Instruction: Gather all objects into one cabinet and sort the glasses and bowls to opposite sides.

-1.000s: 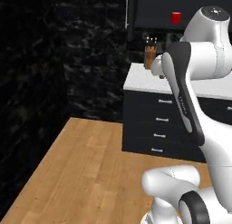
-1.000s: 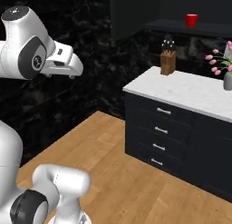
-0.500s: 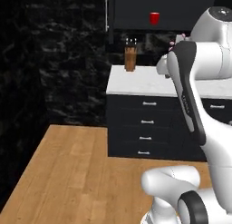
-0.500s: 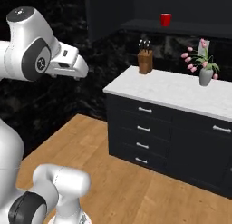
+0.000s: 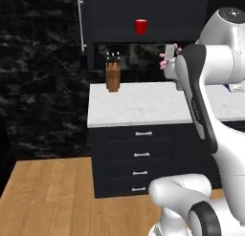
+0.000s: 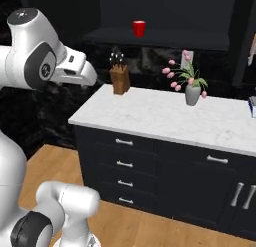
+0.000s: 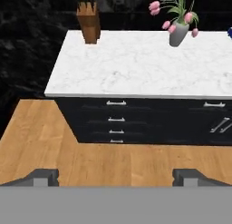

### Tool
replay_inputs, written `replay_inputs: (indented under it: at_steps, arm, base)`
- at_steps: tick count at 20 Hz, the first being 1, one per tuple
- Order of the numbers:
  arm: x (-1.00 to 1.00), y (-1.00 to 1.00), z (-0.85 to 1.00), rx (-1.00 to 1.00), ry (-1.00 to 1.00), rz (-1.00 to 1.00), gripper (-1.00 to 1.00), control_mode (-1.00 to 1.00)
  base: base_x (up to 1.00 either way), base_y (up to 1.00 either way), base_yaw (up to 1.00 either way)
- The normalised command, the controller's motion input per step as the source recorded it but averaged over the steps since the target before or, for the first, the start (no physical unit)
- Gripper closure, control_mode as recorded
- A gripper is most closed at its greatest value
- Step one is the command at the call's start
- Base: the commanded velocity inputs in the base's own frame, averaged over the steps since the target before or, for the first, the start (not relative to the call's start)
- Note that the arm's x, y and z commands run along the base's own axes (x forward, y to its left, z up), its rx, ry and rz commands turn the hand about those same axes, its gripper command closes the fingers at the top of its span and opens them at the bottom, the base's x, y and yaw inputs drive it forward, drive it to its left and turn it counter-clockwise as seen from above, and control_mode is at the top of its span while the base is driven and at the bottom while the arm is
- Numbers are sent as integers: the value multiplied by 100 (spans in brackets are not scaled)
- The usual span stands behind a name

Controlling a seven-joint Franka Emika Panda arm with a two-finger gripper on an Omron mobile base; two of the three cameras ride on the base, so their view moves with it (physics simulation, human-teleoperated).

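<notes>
One of the glasses, a red cup [image 5: 140, 26] [image 6: 139, 28], stands upright on the dark shelf [image 6: 150, 39] of the black upper cabinet [image 5: 143, 5]. The cabinet's door is swung open at the left, showing its long silver bar handle [image 5: 80, 22]. My gripper [image 7: 116, 175] hangs open with nothing between its fingertips [image 7: 45, 175]. It sits well short of the counter and looks down over the wooden floor and the drawer fronts. In the right base view the hand [image 6: 75, 71] is at the left, level with the knife block. The bowls are out of view.
A white marble counter [image 6: 165, 118] tops black drawers [image 5: 141, 154]. It carries a wooden knife block [image 5: 113, 73] [image 7: 88, 22] and a grey vase of pink flowers [image 6: 192, 93] [image 7: 177, 32]. A blue thing [image 7: 229, 33] is cut by the right edge; what it is cannot be told.
The base has moved, so the whole scene has shifted. The counter and open cabinet now sit nearer and more central. The arm keeps its pose and the gripper stays open.
</notes>
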Motion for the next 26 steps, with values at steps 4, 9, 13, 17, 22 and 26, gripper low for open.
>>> replay_inputs:
  at_steps: [4,9,13,17,22,26]
  arm:
    - [0,0,0,0,0,0,-100,100]
    - [0,0,0,0,0,0,-100,100]
    - [0,0,0,0,0,0,-100,100]
    - [0,0,0,0,0,0,-100,100]
    - [0,0,0,0,0,0,-100,100]
    - [11,0,-4,-1,7,1,-100,-100]
  base:
    - [89,40,-31]
    - [86,39,-28]
    - [76,11,-22]
    - [77,13,-21]
    - [65,25,-11]
    - [55,6,0]
